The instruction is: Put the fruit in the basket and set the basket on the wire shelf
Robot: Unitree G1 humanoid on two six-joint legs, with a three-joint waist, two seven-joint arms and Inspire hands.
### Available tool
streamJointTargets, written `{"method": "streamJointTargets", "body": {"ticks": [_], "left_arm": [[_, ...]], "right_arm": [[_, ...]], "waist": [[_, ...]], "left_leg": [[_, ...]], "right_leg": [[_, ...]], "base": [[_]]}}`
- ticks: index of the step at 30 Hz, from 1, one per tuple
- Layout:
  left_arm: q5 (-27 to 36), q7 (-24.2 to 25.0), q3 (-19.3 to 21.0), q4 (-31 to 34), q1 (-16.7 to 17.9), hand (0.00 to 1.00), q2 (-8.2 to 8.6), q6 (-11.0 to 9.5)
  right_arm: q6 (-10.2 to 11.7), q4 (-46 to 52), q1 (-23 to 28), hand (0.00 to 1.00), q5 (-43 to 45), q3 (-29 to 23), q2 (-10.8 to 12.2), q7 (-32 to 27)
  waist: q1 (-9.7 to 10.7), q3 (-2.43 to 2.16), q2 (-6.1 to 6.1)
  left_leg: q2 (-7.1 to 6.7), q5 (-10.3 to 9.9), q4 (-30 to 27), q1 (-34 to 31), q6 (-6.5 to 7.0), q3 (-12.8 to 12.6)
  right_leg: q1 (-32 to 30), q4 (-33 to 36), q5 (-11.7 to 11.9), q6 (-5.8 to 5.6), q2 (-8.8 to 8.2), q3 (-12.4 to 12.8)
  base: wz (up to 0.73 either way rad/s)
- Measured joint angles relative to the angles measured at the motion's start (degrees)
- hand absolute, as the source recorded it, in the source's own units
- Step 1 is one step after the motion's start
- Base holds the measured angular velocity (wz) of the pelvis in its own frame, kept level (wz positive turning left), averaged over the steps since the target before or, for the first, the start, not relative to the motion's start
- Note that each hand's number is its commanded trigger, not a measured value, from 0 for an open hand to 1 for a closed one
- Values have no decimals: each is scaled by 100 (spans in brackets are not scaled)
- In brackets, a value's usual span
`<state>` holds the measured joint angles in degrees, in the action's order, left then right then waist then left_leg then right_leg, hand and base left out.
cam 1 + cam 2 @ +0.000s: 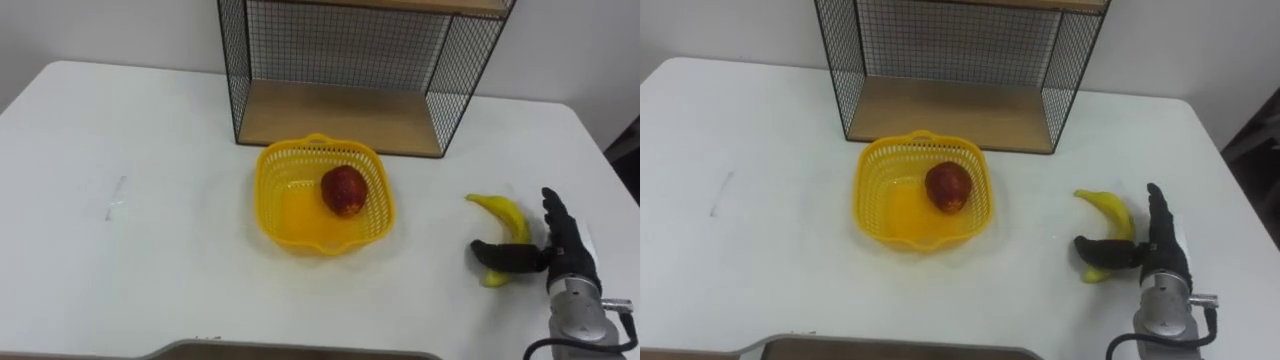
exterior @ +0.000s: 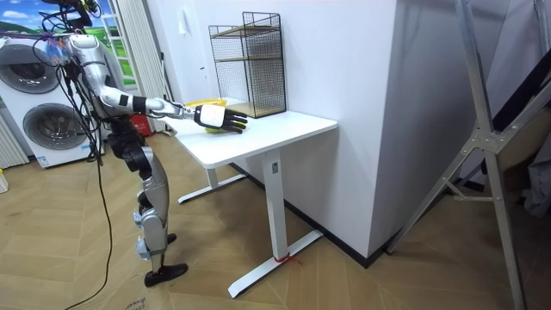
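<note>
The banana (image 1: 505,216) lies on the white desk (image 1: 130,130) close to its right edge, well apart from the yellow basket (image 1: 272,205), which sits mid-desk just in front of the wire shelf (image 1: 340,115) at the far edge. A red apple (image 1: 344,190) is already inside the basket. The right hand (image 1: 570,262) rests at the banana's near end. Its fingers (image 1: 553,212) are stretched straight along the fruit's right side and its thumb (image 1: 508,255) is laid across the near tip, so the hand is spread rather than clamped. The banana should be light and fairly firm, but its skin is smooth, it bruises under a hard squeeze, and its curve lets it roll. A gentle wrap around the thick middle looks safer than a pinch at the tapering end. The basket is thin perforated plastic, likely light and a little flexible, so it is best taken by its rim with the load kept level. The desk top is smooth and glossy, so things may slide on it when nudged. In the room view the robot stands at the desk's long front side on a wooden floor (image 2: 344,284), with washing machines (image 2: 39,120) behind it.
</note>
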<state>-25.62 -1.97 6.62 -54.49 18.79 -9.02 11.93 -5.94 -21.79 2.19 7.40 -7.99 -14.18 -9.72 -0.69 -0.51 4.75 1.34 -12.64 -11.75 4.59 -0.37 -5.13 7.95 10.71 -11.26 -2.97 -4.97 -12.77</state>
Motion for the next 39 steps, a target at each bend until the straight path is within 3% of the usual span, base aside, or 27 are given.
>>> {"method": "streamJointTargets", "body": {"ticks": [4,5,7,12,18,22,31,39], "left_arm": [[4,-1,-2,0,-4,0,3,24],[4,-1,-2,0,-4,0,5,24],[1,-1,-2,1,-2,0,14,29],[0,-1,-10,59,10,0,59,48],[-1,-1,-10,120,-36,0,39,48],[-6,0,-10,237,-52,0,39,43],[-1,-2,-9,262,-94,0,9,19],[-4,-2,0,258,-152,0,1,-6]], "right_arm": [[-47,-1,0,0,42,2,0,120],[-47,-1,0,7,48,2,0,125],[-46,-11,0,100,165,0,-1,179],[45,-212,-82,100,709,-6,-7,278],[83,-728,-425,100,1800,8,-240,300],[-11,-914,-509,100,2229,-12,-372,291],[-41,-935,-483,100,2230,-12,-347,351],[-45,-759,-430,100,2231,-17,-319,313]], "waist": [[-21,-3,10],[-29,0,6],[-34,4,0],[17,10,0],[15,12,1],[-105,9,6],[-115,26,107],[-128,21,69]], "left_leg": [[0,0,2,4,0,-1],[0,0,2,4,0,-1],[0,0,-2,4,0,0],[1,-3,-66,-10,0,36],[3,-10,-171,-51,-1,130],[2,-8,-193,-82,-4,201],[-1,-9,-202,-83,-4,207],[-1,-8,-195,-84,-4,184]], "right_leg": [[4,0,0,0,0,-3],[4,0,0,0,0,-3],[10,-2,0,0,1,-3],[41,4,1,2,0,-16],[89,6,6,9,-2,-116],[102,4,5,9,5,-176],[105,4,7,11,6,-168],[80,9,8,13,5,-132]], "base": [[0],[0],[0],[3],[9],[8],[0],[-1]]}}
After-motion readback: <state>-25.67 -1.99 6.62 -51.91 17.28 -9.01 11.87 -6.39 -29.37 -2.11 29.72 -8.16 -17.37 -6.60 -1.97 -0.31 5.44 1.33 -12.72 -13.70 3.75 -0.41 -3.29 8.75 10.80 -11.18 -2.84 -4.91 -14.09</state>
